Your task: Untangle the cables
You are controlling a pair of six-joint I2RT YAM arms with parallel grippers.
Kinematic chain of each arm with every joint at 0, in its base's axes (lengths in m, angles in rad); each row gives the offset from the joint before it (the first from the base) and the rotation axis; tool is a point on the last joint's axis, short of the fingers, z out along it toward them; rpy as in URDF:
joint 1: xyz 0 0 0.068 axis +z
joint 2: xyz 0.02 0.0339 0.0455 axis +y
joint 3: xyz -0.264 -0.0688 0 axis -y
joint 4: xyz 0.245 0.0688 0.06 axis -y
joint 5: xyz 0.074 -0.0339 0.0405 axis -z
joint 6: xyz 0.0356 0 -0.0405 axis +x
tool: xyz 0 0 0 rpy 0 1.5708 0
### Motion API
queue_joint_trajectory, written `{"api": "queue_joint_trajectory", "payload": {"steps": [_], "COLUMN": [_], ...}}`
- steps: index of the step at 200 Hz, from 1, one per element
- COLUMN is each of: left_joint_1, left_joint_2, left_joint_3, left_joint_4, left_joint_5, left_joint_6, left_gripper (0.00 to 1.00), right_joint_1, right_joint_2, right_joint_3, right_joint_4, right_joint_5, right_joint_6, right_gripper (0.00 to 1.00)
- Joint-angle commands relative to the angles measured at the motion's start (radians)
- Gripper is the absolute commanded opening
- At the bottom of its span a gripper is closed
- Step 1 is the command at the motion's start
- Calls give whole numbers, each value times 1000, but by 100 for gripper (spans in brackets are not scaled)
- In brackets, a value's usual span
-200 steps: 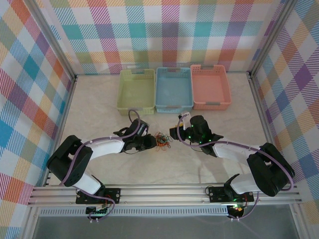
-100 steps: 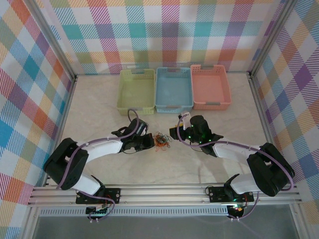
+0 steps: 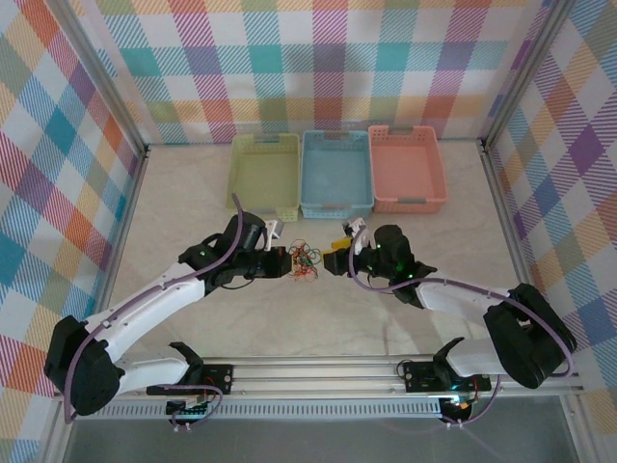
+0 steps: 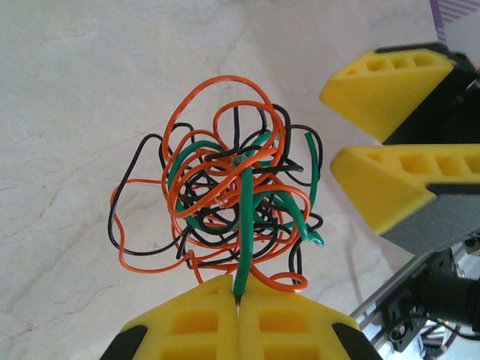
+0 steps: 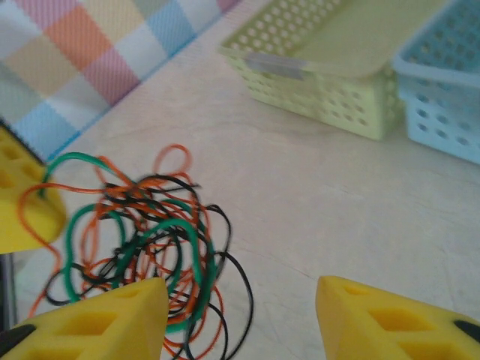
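Cables: a small knot of thin orange, black and green cables (image 3: 305,260), bunched in loose loops over the middle of the desk (image 3: 183,207), between the two grippers and in front of the baskets.
Knot up close: in the left wrist view the cables (image 4: 225,199) form a rounded tangle, with orange loops outermost and black and green strands crossing through the core.
Left gripper: the left gripper (image 3: 286,260) is clenched, its yellow fingers pressed flat together on one green cable (image 4: 245,225), which runs straight up from the seam of the left gripper (image 4: 238,304) into the knot.
Right gripper: the right gripper (image 3: 333,254) is released, its yellow fingers standing apart just beside the knot and grasping nothing.
Right gripper, other views: from the left wrist it (image 4: 330,124) sits right of the tangle. From its own camera the gripper (image 5: 240,289) has the cables (image 5: 142,240) against and partly behind its left-hand finger, and they reach into the left part of the gap, with bare desk in the rest.
Contact with desk: I cannot tell whether the knot rests on the surface or hangs just above it.
Baskets: a green basket (image 3: 264,178), a blue basket (image 3: 335,176) and a salmon basket (image 3: 407,170) stand side by side at the far edge, well apart from the knot.
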Motion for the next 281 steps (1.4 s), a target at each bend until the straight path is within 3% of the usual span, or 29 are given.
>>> {"api": "queue_joint_trajectory", "payload": {"steps": [1, 47, 99, 148, 207, 281], "left_joint_1": [-11, -11, -11, -12, -11, -11], "left_joint_2": [-9, 0, -14, -34, -87, -149], "left_joint_3": [44, 79, 86, 85, 87, 88], "left_joint_4": [-55, -96, -101, -100, -104, -75], "left_joint_5": [70, 159, 218, 276, 324, 334], "left_joint_6": [81, 147, 158, 164, 166, 129], "left_gripper": [0, 0, 0, 0, 0, 0], "right_joint_1": [5, 30, 50, 55, 53, 44], "right_joint_2": [-14, -3, 26, 103, 204, 220], "right_joint_3": [-39, -32, 54, 109, 144, 155], "right_joint_4": [174, 246, 123, 17, -81, -126], "right_joint_5": [-158, -244, -297, -174, 45, 156], "right_joint_6": [-83, -221, -282, -300, -303, -291], "right_gripper": [60, 63, 65, 59, 36, 34]}}
